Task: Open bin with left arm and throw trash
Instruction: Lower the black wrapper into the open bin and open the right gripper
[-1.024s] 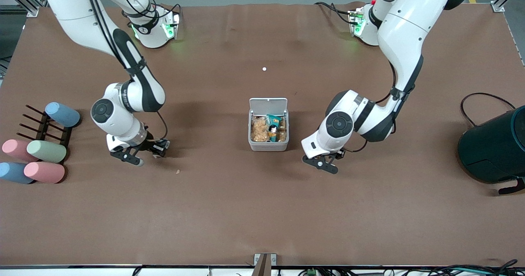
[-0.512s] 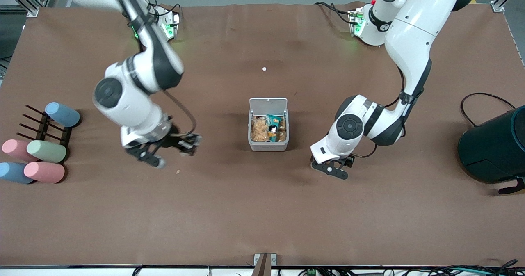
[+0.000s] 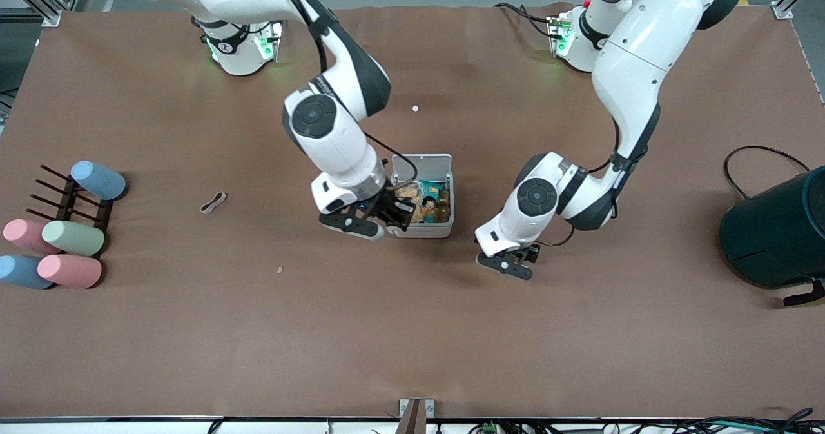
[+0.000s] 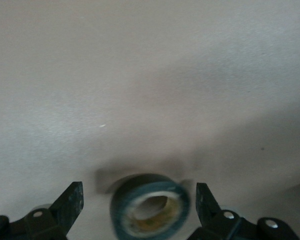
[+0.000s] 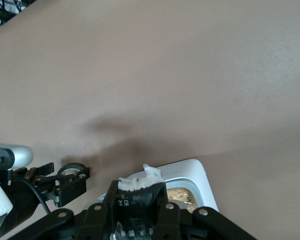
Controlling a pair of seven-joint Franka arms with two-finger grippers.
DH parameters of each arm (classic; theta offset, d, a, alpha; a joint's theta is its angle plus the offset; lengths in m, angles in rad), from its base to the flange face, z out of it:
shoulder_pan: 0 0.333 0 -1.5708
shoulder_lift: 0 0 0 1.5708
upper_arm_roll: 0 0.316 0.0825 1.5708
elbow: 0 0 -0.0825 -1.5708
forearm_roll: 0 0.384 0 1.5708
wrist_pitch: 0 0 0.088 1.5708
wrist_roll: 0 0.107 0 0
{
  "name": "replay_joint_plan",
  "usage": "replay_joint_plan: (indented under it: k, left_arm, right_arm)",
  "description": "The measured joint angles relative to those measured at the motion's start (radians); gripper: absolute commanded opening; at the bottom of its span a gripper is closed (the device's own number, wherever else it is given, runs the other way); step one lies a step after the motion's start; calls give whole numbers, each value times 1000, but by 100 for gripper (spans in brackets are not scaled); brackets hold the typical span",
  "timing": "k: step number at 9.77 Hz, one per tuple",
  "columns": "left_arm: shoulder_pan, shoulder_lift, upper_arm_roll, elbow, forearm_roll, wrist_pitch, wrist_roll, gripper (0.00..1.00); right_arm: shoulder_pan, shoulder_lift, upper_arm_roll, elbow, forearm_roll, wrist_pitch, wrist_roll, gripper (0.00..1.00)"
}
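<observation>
The pale-grey bin [image 3: 422, 229] stands mid-table with its white lid [image 3: 422, 164] up and snack packets inside. My right gripper [image 3: 377, 219] is over the bin's rim at the right arm's end, shut on the crumpled black wrapper [image 3: 401, 212]. The right wrist view shows the gripper [image 5: 136, 192], the wrapper [image 5: 137, 202] and the bin [image 5: 192, 171]. My left gripper [image 3: 509, 264] is low over the table beside the bin, toward the left arm's end. It is open [image 4: 139, 195] with the black tape ring [image 4: 150, 206] between its fingers. The whitish-beige strip [image 3: 213, 202] lies on the table toward the right arm's end.
Several pastel cylinders [image 3: 64, 240] and a dark rack [image 3: 67, 198] sit at the right arm's end. A large dark teal container [image 3: 776, 234] with a cable stands at the left arm's end. A small white dot [image 3: 415, 108] and a crumb [image 3: 279, 269] lie on the cloth.
My right arm has swung from beside the strip to the bin, carrying the black wrapper. The strip now shows. My left gripper shifted slightly and stays low beside the bin.
</observation>
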State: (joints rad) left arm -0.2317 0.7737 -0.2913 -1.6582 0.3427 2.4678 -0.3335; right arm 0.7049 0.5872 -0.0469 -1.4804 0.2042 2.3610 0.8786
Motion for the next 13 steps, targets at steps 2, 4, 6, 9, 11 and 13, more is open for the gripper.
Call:
replay_joint_plan:
  k: [2, 4, 6, 9, 11, 13]
  left_arm:
    - [-6, 19, 0, 0, 0, 30, -5, 92]
    - [-4, 22, 0, 0, 0, 37, -5, 25]
    - [2, 16, 1, 0, 0, 37, -5, 2]
    - [17, 5, 1, 3, 0, 15, -4, 0]
    - [29, -39, -9, 11, 0, -75, -2, 0]
    - [29, -116, -34, 25, -58, -167, -9, 0]
  right_arm:
    - [35, 22, 0, 1, -2, -12, 0, 1]
    - [60, 53, -1, 0, -2, -27, 0, 4]
    - [78, 68, -2, -5, -2, -72, 0, 57]
    - [79, 69, -7, -5, -2, -95, 0, 99]
    - [79, 65, -12, 4, -2, -96, 0, 99]
    - [72, 27, -25, 19, -2, -132, 0, 99]
